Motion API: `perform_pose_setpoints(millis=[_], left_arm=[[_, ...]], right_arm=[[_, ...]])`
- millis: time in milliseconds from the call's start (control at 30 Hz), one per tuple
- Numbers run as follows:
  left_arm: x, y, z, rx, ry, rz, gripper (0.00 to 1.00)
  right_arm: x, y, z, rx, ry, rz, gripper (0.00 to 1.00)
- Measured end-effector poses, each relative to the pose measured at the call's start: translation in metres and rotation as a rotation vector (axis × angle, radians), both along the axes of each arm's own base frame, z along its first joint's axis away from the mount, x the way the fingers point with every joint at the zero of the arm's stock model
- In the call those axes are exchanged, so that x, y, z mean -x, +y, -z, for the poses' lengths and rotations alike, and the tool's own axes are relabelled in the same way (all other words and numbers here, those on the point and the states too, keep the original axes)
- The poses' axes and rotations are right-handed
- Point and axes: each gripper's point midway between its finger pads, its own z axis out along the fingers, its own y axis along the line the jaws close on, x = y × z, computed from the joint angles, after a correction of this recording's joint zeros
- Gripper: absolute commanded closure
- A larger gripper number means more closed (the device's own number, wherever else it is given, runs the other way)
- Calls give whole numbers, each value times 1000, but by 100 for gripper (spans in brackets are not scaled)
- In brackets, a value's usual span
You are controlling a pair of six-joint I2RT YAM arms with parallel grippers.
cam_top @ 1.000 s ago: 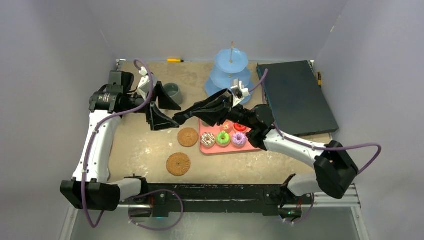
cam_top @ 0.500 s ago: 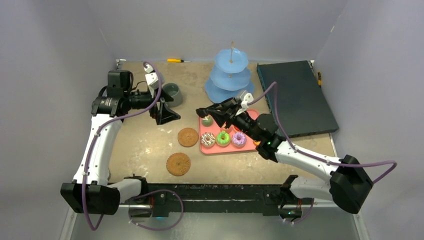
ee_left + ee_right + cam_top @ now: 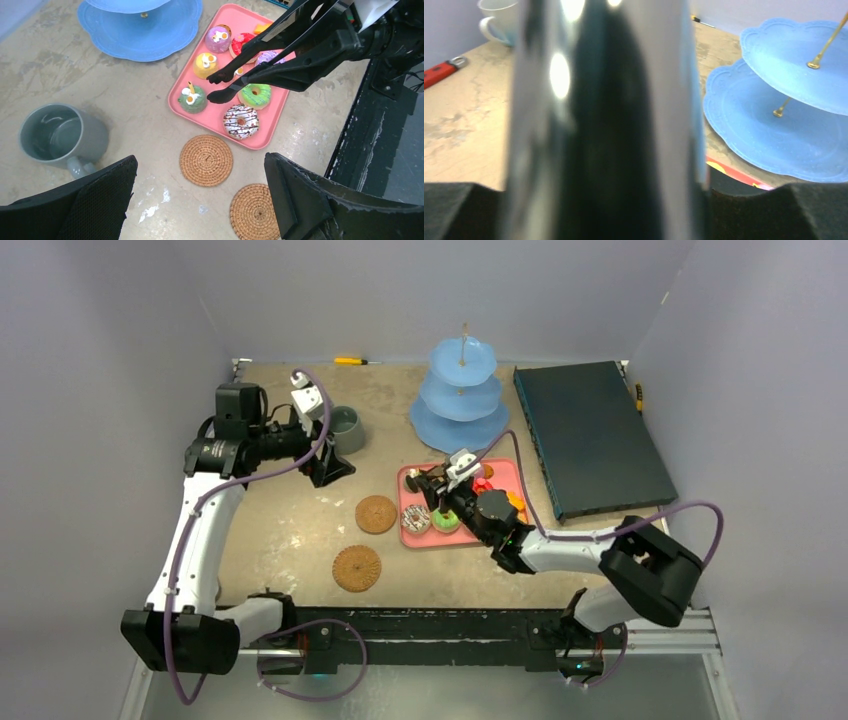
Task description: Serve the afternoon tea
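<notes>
Left gripper (image 3: pixel 201 162) jaws have sprung wide, empty, near the grey-green mug (image 3: pixel 60 137). Right gripper (image 3: pixel 462 490), clamping the black tongs (image 3: pixel 270 77), has dropped to the green domed cake; pastry transfer probably begins.

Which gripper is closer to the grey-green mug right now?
Left. The left gripper hovers open just beside the mug; the right gripper, holding tongs, is over the pink tray, well away.

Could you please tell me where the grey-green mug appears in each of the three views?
Top external: mug left of centre, towards the back.
Left wrist: mug at the left edge, mid-height.
Right wrist: not in it.
Shared landmark: the blue stand.
</notes>
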Motion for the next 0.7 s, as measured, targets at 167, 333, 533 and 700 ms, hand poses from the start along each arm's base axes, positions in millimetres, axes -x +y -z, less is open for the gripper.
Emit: perform_pose_setpoints(millis=[167,333,533,700], left_arm=[[0,3,-4,-16,-27,-17,2],[-1,6,-2,-29,-31,-30,1],[-3,6,-3,-34,-41,-36,1],[-5,7,-4,-35,-46,-38,1]], right_arm=[[-14,-2,14,23,-24,63,40],[-19,1,33,59,-19,79,39],[-19,5,42,66,-15,72,38],[-23,10,47,62,-18,71,39]])
